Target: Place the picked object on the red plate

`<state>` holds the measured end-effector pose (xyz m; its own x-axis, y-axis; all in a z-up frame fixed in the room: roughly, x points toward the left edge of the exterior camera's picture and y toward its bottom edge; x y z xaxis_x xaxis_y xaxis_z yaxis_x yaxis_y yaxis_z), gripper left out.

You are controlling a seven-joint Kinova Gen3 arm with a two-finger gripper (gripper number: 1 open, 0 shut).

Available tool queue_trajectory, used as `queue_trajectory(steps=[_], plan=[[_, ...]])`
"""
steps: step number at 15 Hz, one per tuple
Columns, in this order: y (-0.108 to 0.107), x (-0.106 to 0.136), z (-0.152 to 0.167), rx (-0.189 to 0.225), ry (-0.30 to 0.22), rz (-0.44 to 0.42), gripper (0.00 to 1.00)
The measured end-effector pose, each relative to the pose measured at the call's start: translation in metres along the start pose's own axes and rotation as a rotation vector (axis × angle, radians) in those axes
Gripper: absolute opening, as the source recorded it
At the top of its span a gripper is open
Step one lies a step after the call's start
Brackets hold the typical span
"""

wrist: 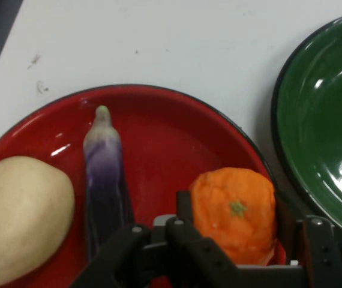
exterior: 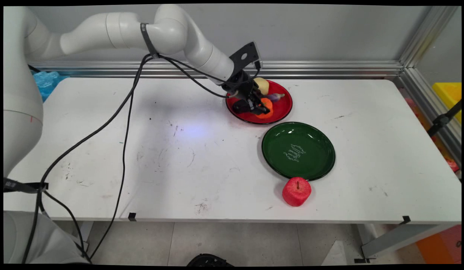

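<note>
My gripper (exterior: 262, 108) reaches down into a red plate (exterior: 285, 102) at the back of the table. Its two fingers press on either side of an orange (exterior: 267, 109) lying at the plate's near edge, so it is shut on the orange. In the hand view the orange (wrist: 237, 219) fills the gap between the fingers (wrist: 184, 207), and the gripper (wrist: 234, 210) sits low over the red plate (wrist: 171, 138). A small purple eggplant (wrist: 104, 174) lies beside the orange. A pale yellowish potato-like piece (wrist: 21, 216) lies further along.
A green plate (exterior: 310, 165) with white lettering sits just in front of and right of the red one, with nothing on it. A red apple (exterior: 296, 191) stands on the table at its near rim. Black cables (exterior: 123, 150) hang from the arm across the table's left half.
</note>
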<state>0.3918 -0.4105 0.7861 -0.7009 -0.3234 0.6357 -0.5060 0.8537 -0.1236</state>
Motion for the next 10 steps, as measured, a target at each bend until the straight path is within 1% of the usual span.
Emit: queue_trajectory(steps=[5, 10], plan=[[-0.003, -0.008, 0.009, -0.009, 0.002, -0.01, 0.0], [-0.007, -0.015, 0.016, -0.01, 0.006, -0.019, 0.0]])
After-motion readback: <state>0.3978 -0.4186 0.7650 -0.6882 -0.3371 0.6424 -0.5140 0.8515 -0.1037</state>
